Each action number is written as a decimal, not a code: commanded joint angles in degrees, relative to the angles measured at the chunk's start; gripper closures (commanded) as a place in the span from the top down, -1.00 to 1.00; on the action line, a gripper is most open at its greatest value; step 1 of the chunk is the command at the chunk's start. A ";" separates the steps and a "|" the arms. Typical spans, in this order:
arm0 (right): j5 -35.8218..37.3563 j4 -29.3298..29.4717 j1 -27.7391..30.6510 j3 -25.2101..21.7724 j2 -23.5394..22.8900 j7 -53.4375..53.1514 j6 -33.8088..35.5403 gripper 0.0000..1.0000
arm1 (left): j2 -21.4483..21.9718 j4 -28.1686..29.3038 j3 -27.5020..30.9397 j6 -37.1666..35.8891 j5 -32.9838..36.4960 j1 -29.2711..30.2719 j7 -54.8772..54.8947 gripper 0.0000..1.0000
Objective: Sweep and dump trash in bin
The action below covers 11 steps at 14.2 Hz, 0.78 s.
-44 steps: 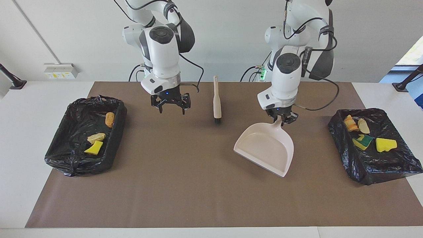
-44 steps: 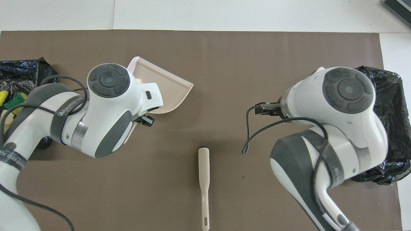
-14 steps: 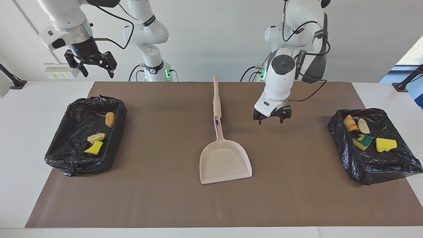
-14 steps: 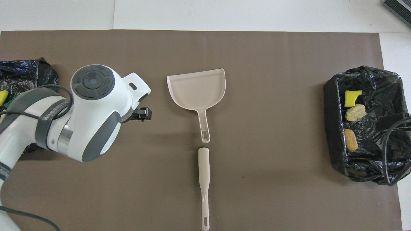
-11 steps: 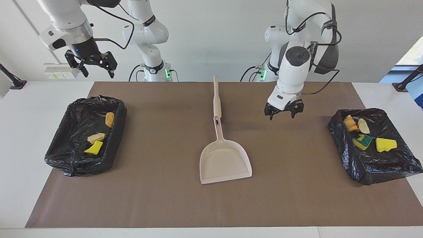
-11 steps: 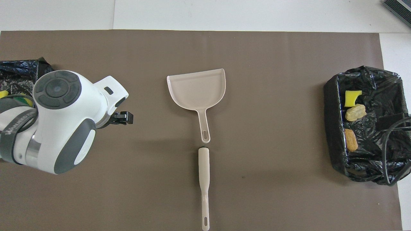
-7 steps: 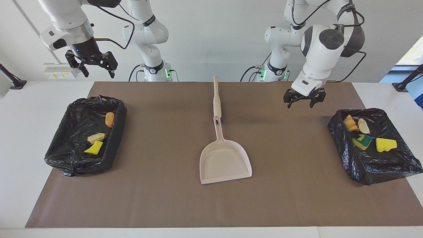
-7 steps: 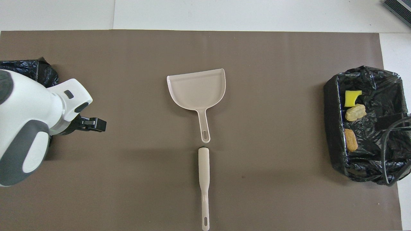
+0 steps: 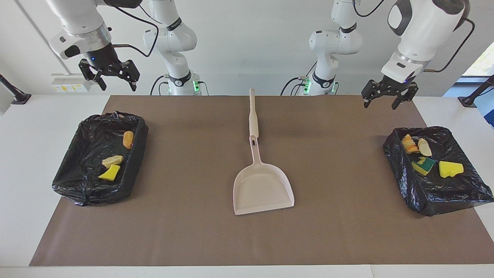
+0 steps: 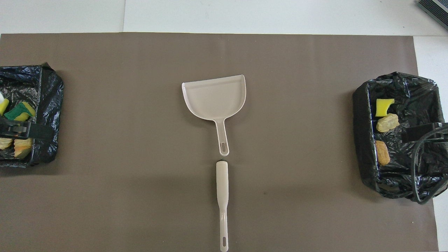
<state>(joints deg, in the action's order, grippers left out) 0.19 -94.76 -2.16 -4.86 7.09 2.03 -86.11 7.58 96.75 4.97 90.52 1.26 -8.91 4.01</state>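
Now both arms are up and away from the middle of the table: the left gripper (image 9: 389,97) hangs in the air over the black-lined bin at the left arm's end, fingers spread wide and holding nothing, and the right gripper (image 9: 109,75) hangs high toward the right arm's end, jaws just as wide and equally empty. Down on the mat, the beige dustpan (image 9: 263,189) lies flat in the centre with its handle pointing toward the robots, and the brush (image 9: 252,116) lies in line with it, nearer the robots, its head just off the tip of the dustpan's handle. All the trash sits in two black-lined bins. In the bin (image 9: 83,189) at the right arm's end there's a yellow sponge chunk (image 9: 109,173), a pale lump (image 9: 112,160) just beside it and an orange-brown oval lump (image 9: 128,139) nearer the robots. In the bin (image 9: 444,200) at the left arm's end I count four scraps: a yellow sponge piece (image 9: 450,168), a green-and-yellow sponge (image 9: 423,165), a pale lump (image 9: 424,147) and an orange ridged lump (image 9: 409,143)
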 commanded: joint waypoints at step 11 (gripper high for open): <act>-1.33 -0.87 0.58 0.64 0.82 1.14 -0.02 1.00 | -6.26 -13.87 -0.92 -11.42 -3.63 4.08 4.78 1.00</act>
<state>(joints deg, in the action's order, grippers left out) -0.05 -94.76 -2.11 -4.53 7.09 2.03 -86.06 0.54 82.28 4.09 79.79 -1.80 -5.11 8.25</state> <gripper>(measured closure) 0.000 0.000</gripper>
